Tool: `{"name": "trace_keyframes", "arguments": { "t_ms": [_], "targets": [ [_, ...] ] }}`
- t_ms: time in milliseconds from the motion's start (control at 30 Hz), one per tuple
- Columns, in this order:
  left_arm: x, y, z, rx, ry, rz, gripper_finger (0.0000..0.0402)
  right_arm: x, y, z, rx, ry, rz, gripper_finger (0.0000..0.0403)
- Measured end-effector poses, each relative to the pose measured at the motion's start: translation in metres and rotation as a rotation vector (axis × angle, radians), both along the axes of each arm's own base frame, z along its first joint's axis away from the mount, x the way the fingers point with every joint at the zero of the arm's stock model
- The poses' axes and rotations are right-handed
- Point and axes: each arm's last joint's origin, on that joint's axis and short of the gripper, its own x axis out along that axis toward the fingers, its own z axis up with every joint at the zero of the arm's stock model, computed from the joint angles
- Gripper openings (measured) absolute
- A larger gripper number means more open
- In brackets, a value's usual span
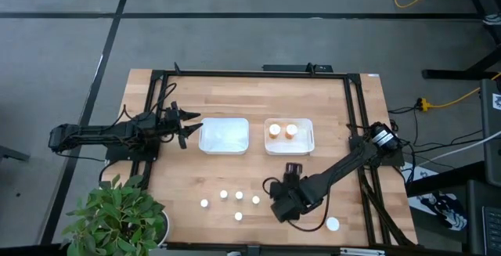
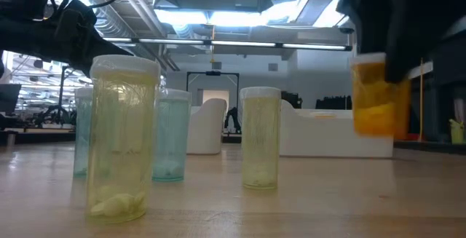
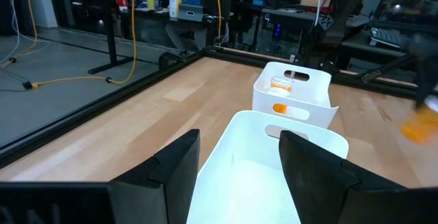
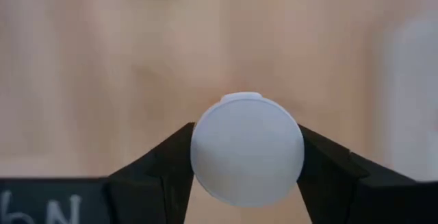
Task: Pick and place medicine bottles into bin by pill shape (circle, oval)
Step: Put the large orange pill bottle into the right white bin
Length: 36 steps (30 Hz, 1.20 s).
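While five pale bottles [image 1: 229,202] and one more white-capped bottle [image 1: 333,225] stand on the near tabletop [image 1: 180,178], the right pincer [image 1: 283,201] is clenched around an orange bottle [image 2: 375,96], its white cap filling the right wrist view and its body lifted clear of the wood in the low view. Farther back, the right bin [image 1: 289,137] holds two orange bottles [image 1: 282,131]; the left bin [image 1: 224,135] looks empty. Beside it hovers the left pincer [image 1: 188,127], released. By my reckoning, two are sorted and seven remain.
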Motion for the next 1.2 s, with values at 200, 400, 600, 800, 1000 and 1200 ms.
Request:
{"name": "trace_keyframes", "arguments": {
  "t_ms": [200, 400, 600, 800, 1000, 1200],
  "targets": [
    [0.000, 0.000, 0.000, 0.000, 0.000, 0.000, 0.0194, -0.007, -0.033, 0.044, -0.283, 0.074, -0.176, 0.0209],
    [0.000, 0.000, 0.000, 0.000, 0.000, 0.000, 0.0194, -0.008, -0.069, 0.077, -0.286, -0.007, -0.228, 0.0209],
    [0.000, 0.000, 0.000, 0.001, -0.005, 0.000, 0.0194, -0.035, -0.115, 0.098, -0.287, -0.055, -0.334, 0.0209],
    [0.000, 0.000, 0.001, 0.002, -0.006, 0.000, 0.0194, -0.078, -0.148, 0.085, -0.169, -0.085, -0.491, 0.0210],
    [0.000, 0.000, 0.001, 0.002, -0.006, 0.000, 0.0194, -0.087, -0.159, 0.049, 0.057, -0.225, -0.486, 0.0210],
    [0.000, 0.000, 0.001, 0.001, -0.006, 0.000, 0.0194, -0.081, -0.171, 0.018, 0.148, -0.221, -0.466, 0.0210]
  ]
}}
